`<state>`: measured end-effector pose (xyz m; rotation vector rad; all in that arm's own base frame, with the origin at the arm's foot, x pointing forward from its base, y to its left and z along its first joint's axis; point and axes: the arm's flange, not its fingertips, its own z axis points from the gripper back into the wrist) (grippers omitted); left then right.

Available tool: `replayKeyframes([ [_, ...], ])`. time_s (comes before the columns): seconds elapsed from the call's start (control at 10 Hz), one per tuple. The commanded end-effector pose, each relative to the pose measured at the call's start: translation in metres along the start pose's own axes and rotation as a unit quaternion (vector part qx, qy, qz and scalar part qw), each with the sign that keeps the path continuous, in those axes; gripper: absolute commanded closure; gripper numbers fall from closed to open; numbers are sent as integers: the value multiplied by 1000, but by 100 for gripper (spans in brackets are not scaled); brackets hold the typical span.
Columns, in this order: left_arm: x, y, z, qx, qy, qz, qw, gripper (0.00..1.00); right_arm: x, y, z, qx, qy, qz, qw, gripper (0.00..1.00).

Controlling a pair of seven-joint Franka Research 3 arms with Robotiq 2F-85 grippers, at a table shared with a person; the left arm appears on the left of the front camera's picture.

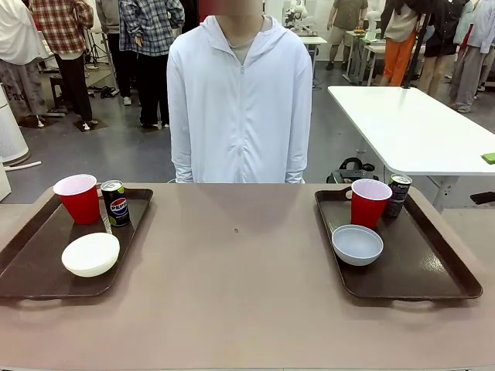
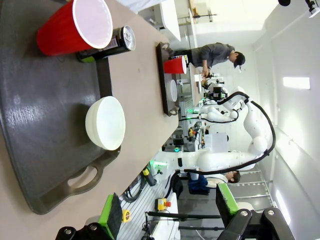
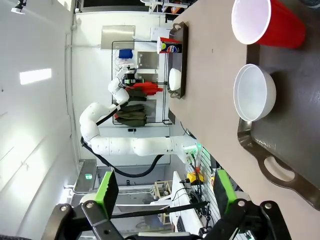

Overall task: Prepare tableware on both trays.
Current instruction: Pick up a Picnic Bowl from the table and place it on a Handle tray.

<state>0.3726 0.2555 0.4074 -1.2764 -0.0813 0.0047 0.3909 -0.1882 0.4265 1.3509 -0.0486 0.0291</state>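
Note:
The left tray [image 1: 31,267] carries a red cup [image 1: 77,198], a dark can [image 1: 116,202] and a white bowl [image 1: 90,253]. On the right tray [image 1: 437,270] stand a red cup [image 1: 369,202], a can [image 1: 399,195] and a pale grey-blue bowl [image 1: 357,244]. My left gripper [image 2: 167,210] hangs open and empty, back from the tray [image 2: 40,130] holding the white bowl [image 2: 106,123], cup [image 2: 75,27] and can [image 2: 112,42]. Just as open and empty, my right gripper [image 3: 166,192] stays off its tray [image 3: 300,135] with the bowl [image 3: 255,92] and cup [image 3: 267,22].
A person in a white zip jacket [image 1: 240,108] stands at the table's far edge, between the trays. Bare brown tabletop [image 1: 236,270] lies between the trays. A white table [image 1: 410,127] and other people are farther back.

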Motion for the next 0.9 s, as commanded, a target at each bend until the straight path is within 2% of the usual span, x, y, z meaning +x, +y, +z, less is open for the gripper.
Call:
replayKeyframes([
  [0.0, -1, -3, 1, -8, -6, -3, 1000, 0, -4, 3, -1, 4, 0, 4, 1000, 0],
  [0.8, -1, -3, 1, -8, -6, -3, 1000, 0, -4, 3, -1, 4, 0, 4, 1000, 0],
])
